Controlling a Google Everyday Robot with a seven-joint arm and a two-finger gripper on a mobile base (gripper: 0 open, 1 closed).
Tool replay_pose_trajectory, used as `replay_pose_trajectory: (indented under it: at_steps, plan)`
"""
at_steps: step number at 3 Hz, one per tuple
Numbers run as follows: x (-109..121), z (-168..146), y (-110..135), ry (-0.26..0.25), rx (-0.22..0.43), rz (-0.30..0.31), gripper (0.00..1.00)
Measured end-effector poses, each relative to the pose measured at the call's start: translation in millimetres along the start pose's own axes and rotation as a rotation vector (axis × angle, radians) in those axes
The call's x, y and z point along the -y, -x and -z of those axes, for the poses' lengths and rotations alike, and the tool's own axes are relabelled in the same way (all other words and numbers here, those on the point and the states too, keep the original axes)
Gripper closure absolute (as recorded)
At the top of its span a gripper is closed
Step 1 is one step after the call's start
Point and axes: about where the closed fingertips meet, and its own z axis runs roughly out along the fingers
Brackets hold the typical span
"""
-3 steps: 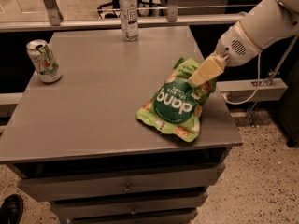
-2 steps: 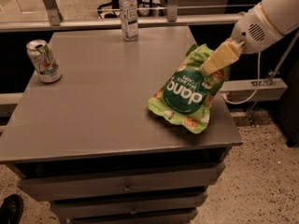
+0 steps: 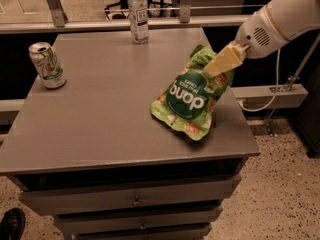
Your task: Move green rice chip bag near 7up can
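**As bag comes up off the table, can waits well apart at 9 o'clock**

Already gripped and leaning a second ago, the green rice chip bag (image 3: 187,101) now hangs tilted from its top edge at the 3 o'clock side of the table (image 3: 100,129), its "dang" logo upside down to the camera. The tool (image 3: 222,63), reaching in from 2 o'clock on a white arm (image 3: 285,14), is clamped narrow on the pouch's upper corner. The lower seam sits at or just above the surface; which of the two cannot be told. Since the lift began, the bag has risen a little and eased slightly back toward the table's middle, which suggests the grasp has taken and the carry is starting.

The 7up can (image 3: 46,65) stands upright near the table's 9 o'clock edge, well apart from the bag, so most of the task appears to be ahead. A clear plastic bottle (image 3: 138,14) stands at the 12 o'clock edge, away from the straight path between them. The pouch is likely to sway from a corner hold like this.
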Motion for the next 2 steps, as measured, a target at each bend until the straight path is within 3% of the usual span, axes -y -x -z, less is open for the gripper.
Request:
replay_pose_trajectory:
  at_steps: [1,2]
  plan:
    - [-6.3,-32.7,47.4,0.087,0.111,0.010,1.00]
    - [-18.7,-84.3,114.6,0.280,0.212,-0.013,1.00]
